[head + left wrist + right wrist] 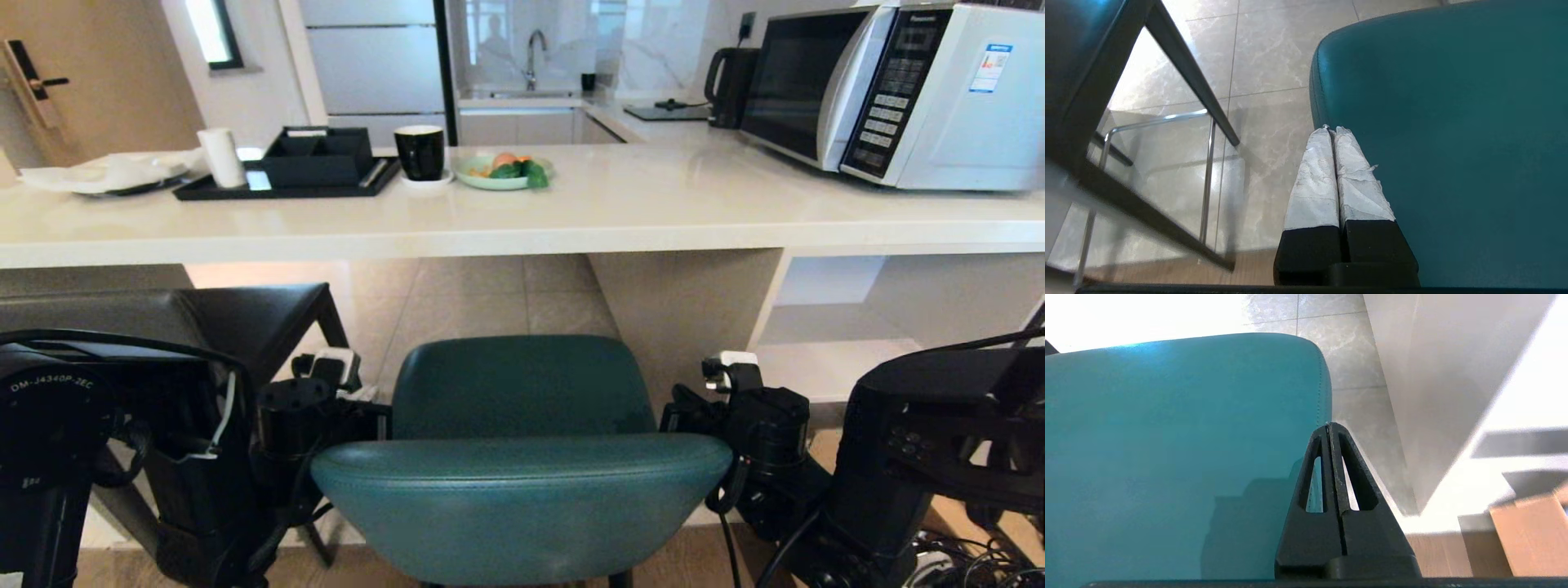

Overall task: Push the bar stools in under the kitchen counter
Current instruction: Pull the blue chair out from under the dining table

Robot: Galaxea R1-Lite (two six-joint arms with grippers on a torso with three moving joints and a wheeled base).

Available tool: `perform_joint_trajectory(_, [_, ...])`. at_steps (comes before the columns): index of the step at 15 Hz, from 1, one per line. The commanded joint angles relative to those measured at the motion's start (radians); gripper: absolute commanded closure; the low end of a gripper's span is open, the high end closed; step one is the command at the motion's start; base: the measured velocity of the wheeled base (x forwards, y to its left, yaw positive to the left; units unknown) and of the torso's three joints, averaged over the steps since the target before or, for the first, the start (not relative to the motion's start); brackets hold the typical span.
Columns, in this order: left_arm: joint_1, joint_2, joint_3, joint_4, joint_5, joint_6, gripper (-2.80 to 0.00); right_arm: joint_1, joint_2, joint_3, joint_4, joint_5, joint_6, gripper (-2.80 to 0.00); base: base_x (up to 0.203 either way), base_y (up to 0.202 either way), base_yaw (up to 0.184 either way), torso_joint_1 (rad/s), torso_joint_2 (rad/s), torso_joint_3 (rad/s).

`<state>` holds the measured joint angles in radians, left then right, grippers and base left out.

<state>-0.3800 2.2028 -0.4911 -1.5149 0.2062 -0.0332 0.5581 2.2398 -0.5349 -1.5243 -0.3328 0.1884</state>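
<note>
Here teal stool (522, 457) between left claw (1333, 132) and right claw (1329, 426), both pressed together.

"Panasonic" on microwave (890, 90); "DM-J4340P-2EC" on left arm motor (49, 400).

We hold both arms low, one on each side of the teal stool (522, 457). Our left end effector (1333, 131) sits at its left edge, fingers pressed together; our right end effector (1329, 426) sits at its right edge, likewise closed.
</note>
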Motion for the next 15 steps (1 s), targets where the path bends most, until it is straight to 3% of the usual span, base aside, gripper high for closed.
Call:
perform_joint_trajectory(1, [-0.028, -0.005, -0.006, -0.015, 0.001, -0.002, 0.00, 0.003, 0.003, 0.000, -0.006, 0.000, 0.000, 0.00, -0.193, 0.000, -0.001, 0.005, 0.00, 0.000])
perform_joint_trajectory(10, [-0.030, -0.008, -0.007, -0.015, 0.001, -0.001, 0.00, 0.003, -0.008, 0.000, -0.006, -0.002, -0.003, 0.00, -0.189, 0.000, -0.001, 0.004, 0.00, 0.001])
perform_joint_trajectory(15, [-0.020, -0.006, -0.013, -0.015, 0.001, -0.001, 0.00, 0.001, -0.006, -0.005, -0.006, -0.003, -0.003, 0.00, -0.020, 0.000, 0.000, -0.002, 0.00, 0.000])
